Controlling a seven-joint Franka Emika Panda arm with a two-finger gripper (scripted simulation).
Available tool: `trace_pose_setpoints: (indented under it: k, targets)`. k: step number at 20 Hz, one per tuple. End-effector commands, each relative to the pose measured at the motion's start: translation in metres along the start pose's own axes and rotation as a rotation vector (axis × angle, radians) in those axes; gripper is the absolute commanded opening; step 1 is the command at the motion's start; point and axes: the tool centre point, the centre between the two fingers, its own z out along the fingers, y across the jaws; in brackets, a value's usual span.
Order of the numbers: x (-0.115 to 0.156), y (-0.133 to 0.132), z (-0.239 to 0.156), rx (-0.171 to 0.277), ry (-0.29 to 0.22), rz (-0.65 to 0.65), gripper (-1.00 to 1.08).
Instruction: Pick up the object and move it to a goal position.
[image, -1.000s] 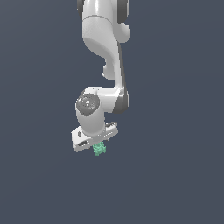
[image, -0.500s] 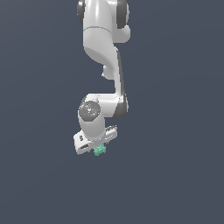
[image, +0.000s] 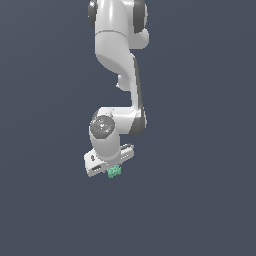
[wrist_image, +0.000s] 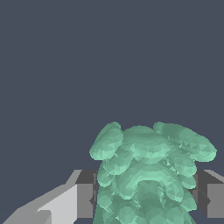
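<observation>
Mint-green object (image: 114, 172) is a small bumpy lump squeezed between the fingers (wrist_image: 85, 200) of the white gripper (image: 113, 170). The robot arm (image: 120, 55) hangs down and holds it over the plain dark ground (image: 200, 210).

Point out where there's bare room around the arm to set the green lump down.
Bare dark surface lies on every side: wide patches to the exterior view's left and right of the white arm, and all the ground below the tool. The only crowded spot is at the tool itself, where the mint-green lump sits between the fingers. No marker or other thing shows.
</observation>
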Motion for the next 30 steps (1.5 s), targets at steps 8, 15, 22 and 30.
trace_pose_setpoints:
  k: [8, 15, 22, 30]
  targets:
    - [-0.011, 0.02, -0.011, 0.0, 0.0, 0.0, -1.0]
    - [-0.043, 0.076, -0.042, 0.0, 0.0, 0.0, -1.0]
    - [-0.072, 0.133, -0.073, 0.0, 0.001, 0.0, -1.0]
    - [-0.081, 0.153, -0.083, 0.0, 0.0, 0.0, -1.0]
